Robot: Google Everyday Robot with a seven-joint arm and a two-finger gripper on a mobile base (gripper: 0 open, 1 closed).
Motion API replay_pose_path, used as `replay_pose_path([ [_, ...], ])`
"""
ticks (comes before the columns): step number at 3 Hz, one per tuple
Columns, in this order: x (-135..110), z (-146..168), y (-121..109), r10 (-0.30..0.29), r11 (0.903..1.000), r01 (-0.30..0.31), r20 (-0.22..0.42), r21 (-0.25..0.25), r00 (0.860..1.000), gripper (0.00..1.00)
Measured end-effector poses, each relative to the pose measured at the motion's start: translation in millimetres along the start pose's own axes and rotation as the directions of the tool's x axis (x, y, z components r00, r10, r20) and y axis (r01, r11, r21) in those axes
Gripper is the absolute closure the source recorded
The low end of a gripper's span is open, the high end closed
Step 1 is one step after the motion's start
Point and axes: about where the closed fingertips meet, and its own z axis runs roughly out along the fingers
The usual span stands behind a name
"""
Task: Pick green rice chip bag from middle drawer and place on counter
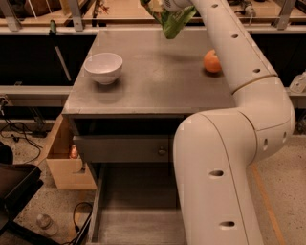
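My gripper (168,5) is at the top edge of the view, above the back of the counter (158,86). It is shut on the green rice chip bag (171,23), which hangs crumpled from it in the air over the counter's far edge. Most of the gripper is cut off by the frame. The middle drawer (136,215) stands pulled out at the bottom, and the part of its plank floor that shows is bare. My white arm (224,162) crosses the right side and hides the drawer's right part.
A white bowl (103,67) sits on the counter's left and an orange (212,61) on its right. A shut drawer front with a round knob (162,151) is above the open drawer. A cardboard box (67,165), cables and a bottle (46,223) lie on the floor at left.
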Motion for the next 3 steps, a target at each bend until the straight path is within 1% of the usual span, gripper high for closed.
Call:
replay_pose_path([
  [1, 3.4, -1.6, -0.4, 0.0, 1.0, 0.0, -0.001, -0.008, 1.0, 0.77],
  [3, 6.3, 4.8, 4.8, 0.001, 0.9999, -0.001, -0.006, -0.016, 1.0, 0.3],
])
